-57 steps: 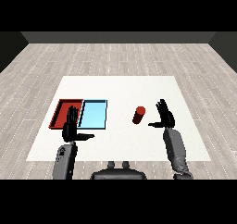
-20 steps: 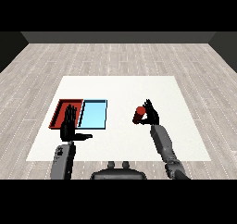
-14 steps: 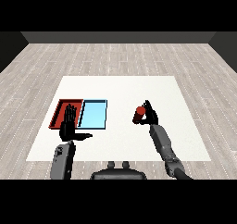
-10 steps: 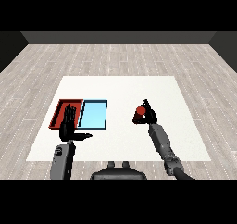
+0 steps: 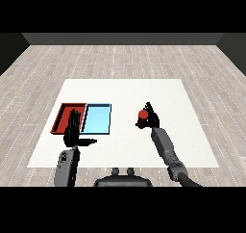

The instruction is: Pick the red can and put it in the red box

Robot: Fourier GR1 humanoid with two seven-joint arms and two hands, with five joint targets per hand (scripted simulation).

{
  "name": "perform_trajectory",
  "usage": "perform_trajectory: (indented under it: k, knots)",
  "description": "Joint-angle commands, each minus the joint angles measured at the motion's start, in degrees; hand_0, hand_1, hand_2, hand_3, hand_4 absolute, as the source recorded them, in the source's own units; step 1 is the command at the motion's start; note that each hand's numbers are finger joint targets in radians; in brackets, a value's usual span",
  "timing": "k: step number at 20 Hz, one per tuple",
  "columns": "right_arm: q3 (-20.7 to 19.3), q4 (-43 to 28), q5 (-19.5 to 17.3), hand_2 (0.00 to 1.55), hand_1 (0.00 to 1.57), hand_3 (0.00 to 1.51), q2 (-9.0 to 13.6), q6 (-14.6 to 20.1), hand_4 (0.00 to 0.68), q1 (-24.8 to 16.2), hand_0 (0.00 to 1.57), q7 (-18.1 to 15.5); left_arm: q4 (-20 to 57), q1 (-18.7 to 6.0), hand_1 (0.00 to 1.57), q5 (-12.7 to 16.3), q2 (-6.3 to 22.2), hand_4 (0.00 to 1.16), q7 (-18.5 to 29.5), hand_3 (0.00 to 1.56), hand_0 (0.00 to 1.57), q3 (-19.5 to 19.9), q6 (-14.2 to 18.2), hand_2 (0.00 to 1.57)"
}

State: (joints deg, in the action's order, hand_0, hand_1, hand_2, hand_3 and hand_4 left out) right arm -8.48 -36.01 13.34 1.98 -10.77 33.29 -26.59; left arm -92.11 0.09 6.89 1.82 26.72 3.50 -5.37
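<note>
The red can (image 5: pixel 142 115) is right of the table's middle, and my right hand (image 5: pixel 150 118) is round it but not yet shut, fingers reaching forward past it. It still stands on the white table (image 5: pixel 125 90). The red tray (image 5: pixel 66 116) lies at the left, with the light blue tray (image 5: pixel 97 118) touching its right side. My left hand (image 5: pixel 72 132) is held upright and open over the near edge of the red tray, fingers straight and thumb pointing right.
Wooden floor surrounds the table on all sides. Bare white tabletop lies between the light blue tray and the can.
My right hand reached the can and has pushed its top slightly left. The left hand has stayed where it was.
</note>
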Motion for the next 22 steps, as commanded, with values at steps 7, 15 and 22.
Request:
perform_trajectory:
  k: [7,15,22]
  knots:
    - [0.56,3.52,-1.19,0.00,0.00,0.00,-0.87,1.51,0.000,2.13,0.00,0.11,-4.84,3.19,0.00,-0.26,-1.52,0.00,-1.32,0.00,0.00,-2.53,0.55,0.00]
    - [-0.25,11.02,-4.08,1.41,1.40,1.37,-0.24,9.05,0.293,7.34,1.40,-1.13,-0.31,-0.88,0.00,0.47,1.02,0.00,0.17,0.00,0.00,0.47,-0.51,0.00]
    - [1.01,15.27,-7.35,1.47,1.54,1.42,-0.50,13.48,0.575,6.94,1.54,-3.97,-1.13,-1.90,0.00,1.59,0.65,0.00,-3.03,0.00,0.00,0.44,0.00,0.00]
